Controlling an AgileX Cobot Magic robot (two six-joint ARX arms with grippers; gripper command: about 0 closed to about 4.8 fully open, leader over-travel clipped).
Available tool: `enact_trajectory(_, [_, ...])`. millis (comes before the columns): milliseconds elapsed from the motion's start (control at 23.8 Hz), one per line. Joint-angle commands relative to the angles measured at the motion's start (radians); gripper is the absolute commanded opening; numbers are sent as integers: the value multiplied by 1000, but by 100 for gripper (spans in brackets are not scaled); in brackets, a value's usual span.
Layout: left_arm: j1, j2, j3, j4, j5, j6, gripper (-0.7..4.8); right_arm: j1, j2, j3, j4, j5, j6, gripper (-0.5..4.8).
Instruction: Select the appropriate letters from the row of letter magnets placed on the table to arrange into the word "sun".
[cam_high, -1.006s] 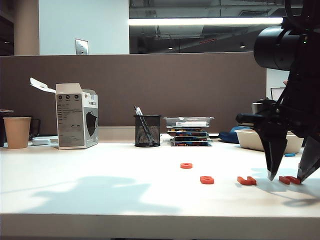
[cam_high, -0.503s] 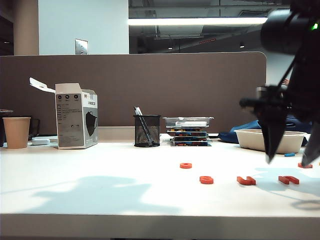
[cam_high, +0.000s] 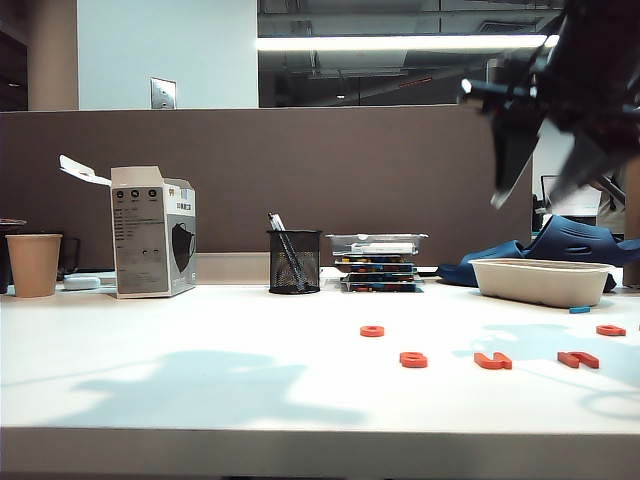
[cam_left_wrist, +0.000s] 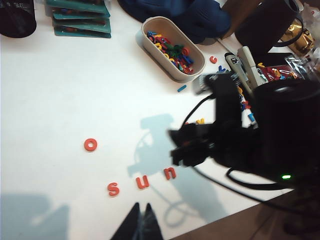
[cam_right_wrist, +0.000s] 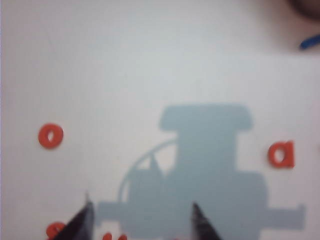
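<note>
Right end effector (cam_high: 533, 190) risen off table (cam_high: 200, 370)

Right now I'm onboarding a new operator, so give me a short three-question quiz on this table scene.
1. True or false: the right gripper holds a letter.
2. Which word do the three letters in a row at the table's front spell? A) son B) sun C) nus
3. Name the two orange letters lying apart from that row.

Key:
1. False. Its jaws stand open and empty, high above the table at the right of the exterior view. The left gripper shows only as closed tips at the edge of its wrist view.
2. B: s, u, n.
3. The o and the a.
</note>
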Motion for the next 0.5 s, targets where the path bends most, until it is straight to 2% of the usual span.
enact_trajectory(42, [12,-1,4,84,5,204,-6,-1,-51,18,4,63,-74,67])
enact_trajectory(168, [55,-4,22,186,18,359,-6,-2,-106,18,-3,129,-118,-7])
enact_trajectory(252, [115,-3,64,211,36,431,-6,-10,-148,18,-6,167,-156,-7])
enact_trajectory(335, [256,-2,161,214,91,568,-6,-55,-240,18,-6,163,-196,-7])
enact_trajectory(503, [417,-3,282,202,99,710,-6,-134,-345,17,-6,161,-220,-7])
